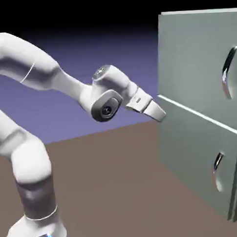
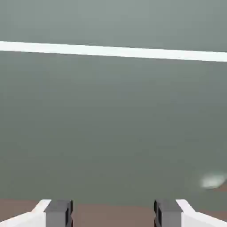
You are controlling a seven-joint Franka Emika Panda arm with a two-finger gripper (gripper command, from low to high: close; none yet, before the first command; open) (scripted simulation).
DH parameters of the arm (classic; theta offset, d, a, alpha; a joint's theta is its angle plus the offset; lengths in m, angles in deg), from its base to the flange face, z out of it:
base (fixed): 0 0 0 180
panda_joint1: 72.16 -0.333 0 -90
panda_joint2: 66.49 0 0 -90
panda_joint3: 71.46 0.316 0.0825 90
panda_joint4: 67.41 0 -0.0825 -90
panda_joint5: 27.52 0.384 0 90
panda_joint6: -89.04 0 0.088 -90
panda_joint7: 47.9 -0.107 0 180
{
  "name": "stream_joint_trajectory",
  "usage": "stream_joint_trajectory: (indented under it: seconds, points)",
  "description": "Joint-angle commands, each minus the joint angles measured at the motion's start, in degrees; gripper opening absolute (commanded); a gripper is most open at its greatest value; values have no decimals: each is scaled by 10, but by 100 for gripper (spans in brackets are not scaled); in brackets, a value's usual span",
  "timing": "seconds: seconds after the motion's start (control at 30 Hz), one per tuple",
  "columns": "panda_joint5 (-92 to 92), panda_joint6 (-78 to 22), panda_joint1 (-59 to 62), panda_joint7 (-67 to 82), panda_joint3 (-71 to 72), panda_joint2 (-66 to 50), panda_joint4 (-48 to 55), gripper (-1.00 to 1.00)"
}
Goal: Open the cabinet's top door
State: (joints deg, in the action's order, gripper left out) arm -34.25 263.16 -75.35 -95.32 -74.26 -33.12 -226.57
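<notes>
The cabinet (image 1: 190, 136) is a pale grey-green box at the right of the exterior view. Its top door (image 1: 195, 57) is the taller upper panel, lying flush and carrying a long dark curved handle (image 1: 229, 71) near the picture's right edge. My gripper (image 1: 162, 114) hangs close to the cabinet's near edge, level with the pale seam (image 1: 198, 114) between the panels and far left of the handle. In the hand view the gripper (image 2: 113, 215) is open with nothing between its grey fingertips (image 2: 58, 213). The seam (image 2: 113, 51) runs across the grey-green front; the handle is not seen there.
Below the seam sits the shorter lower panel (image 1: 196, 160) with a smaller dark handle (image 1: 218, 166). Brown table surface (image 1: 119, 189) stretches between my base and the cabinet. A pale blur (image 2: 213, 181) shows low on the right of the hand view.
</notes>
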Motion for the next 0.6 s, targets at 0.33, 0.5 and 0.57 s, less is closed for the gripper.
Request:
stream_joint_trajectory:
  seconds: [0.33, 0.5, 0.57]
  points:
    - [-274, 5, -102, -203, -114, 29, 75, 0]
    - [-399, 7, -149, -295, -166, 42, 110, 0]
    - [-449, 8, -167, -332, -187, 47, 123, 0]
